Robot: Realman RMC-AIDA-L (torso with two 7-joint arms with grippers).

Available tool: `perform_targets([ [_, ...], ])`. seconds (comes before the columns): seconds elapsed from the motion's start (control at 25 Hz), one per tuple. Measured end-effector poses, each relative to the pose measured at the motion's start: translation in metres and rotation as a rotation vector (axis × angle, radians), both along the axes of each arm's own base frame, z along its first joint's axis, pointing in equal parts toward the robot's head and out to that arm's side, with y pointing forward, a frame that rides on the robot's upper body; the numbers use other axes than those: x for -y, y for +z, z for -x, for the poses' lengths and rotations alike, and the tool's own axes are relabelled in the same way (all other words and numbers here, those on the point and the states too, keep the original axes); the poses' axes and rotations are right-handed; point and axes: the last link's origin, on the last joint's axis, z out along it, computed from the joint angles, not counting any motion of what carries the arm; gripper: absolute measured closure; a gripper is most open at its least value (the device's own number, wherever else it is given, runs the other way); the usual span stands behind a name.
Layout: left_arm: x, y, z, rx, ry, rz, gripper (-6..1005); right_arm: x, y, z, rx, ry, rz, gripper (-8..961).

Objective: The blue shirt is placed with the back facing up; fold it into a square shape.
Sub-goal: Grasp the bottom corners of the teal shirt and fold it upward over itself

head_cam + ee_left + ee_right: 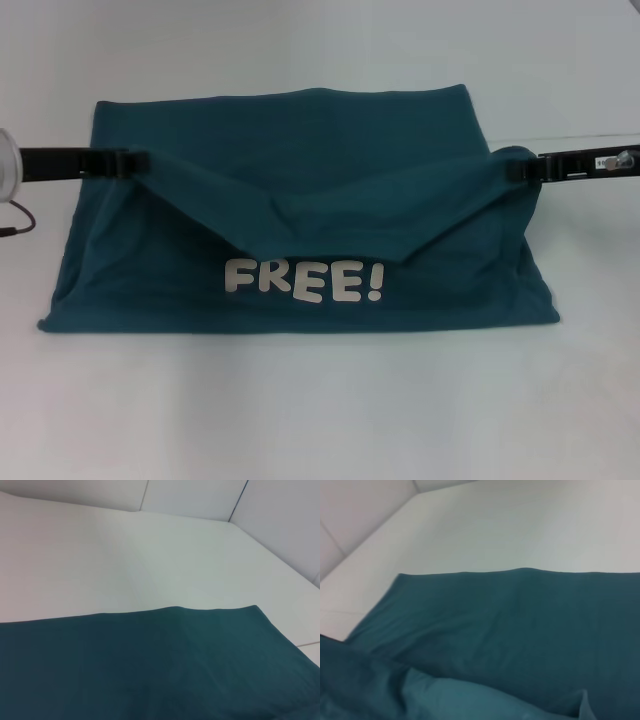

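Shirt (300, 190) lies spread across the white desk (320, 410), its long axis running side to side in front of the robot. It is dark teal-blue. The near part shows white "FREE!" lettering (303, 280), reading upright from the robot's side. Above the lettering a flap of cloth is lifted and hangs between the two arms, sagging in the middle to a low point just over the letters, with creases running from each raised corner down toward that dip. The far edge lies flat and fairly straight on the desk.

The left end effector (135, 163) is at the shirt's left side, pinching the raised corner of the flap there. The right end effector (522, 167) is at the right side, pinching the opposite corner. Both sit at about the same height, well apart.

From the wrist cameras, only smooth and folded teal cloth on the pale desk shows.
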Motion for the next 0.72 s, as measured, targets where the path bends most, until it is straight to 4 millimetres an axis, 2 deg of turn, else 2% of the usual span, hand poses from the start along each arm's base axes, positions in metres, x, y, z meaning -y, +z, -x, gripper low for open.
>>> perform_targets([
  [0.72, -0.024, -0.023, -0.008, -0.111, -0.028, -0.106, 938, -0.018, -0.006, 0.001, 0.038, -0.024, -0.144, 896],
])
